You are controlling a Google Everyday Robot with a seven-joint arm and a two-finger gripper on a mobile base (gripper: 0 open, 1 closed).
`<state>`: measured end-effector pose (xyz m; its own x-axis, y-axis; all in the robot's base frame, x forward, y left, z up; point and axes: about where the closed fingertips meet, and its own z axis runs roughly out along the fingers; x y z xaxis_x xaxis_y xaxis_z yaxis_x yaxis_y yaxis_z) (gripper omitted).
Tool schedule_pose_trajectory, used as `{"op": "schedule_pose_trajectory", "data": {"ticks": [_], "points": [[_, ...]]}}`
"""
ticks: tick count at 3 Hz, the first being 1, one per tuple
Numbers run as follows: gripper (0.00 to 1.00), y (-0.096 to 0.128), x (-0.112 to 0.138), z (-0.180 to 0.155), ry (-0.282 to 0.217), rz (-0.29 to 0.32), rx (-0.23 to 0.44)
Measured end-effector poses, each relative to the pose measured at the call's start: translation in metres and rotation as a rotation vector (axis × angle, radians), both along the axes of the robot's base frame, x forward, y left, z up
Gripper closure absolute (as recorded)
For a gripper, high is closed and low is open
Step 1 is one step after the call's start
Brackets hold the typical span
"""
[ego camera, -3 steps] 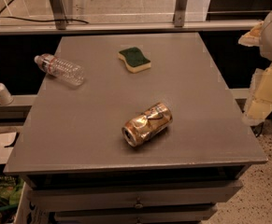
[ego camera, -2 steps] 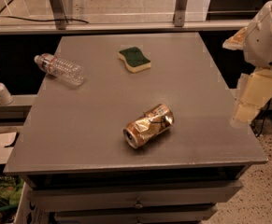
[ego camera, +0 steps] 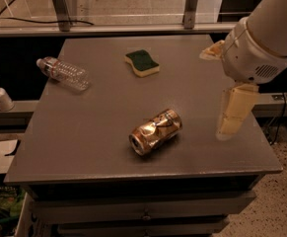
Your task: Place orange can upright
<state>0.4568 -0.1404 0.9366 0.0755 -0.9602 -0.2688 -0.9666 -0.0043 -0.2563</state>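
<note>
Camera view looks down on a grey table [ego camera: 93, 127] where the orange can [ego camera: 155, 131] lies on its side near the front centre, dented, its silver top turned toward the front-left. The gripper [ego camera: 234, 113] hangs from the white arm [ego camera: 266, 38] over the table's right edge, to the right of the can and apart from it; it is open. A clear plastic bottle [ego camera: 63, 73] lies at the left, and a green-and-yellow sponge [ego camera: 142, 63] sits toward the back.
</note>
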Motion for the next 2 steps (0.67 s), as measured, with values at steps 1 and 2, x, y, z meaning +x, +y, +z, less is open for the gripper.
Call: {"op": "schedule_pose_trajectory", "data": {"ticks": [1,2], "points": [[0.0,0.021,-0.001,-0.013,-0.001,0.089,0.021],[0.0,0.049,-0.006,-0.029,-0.014,0.237,0.046]]}}
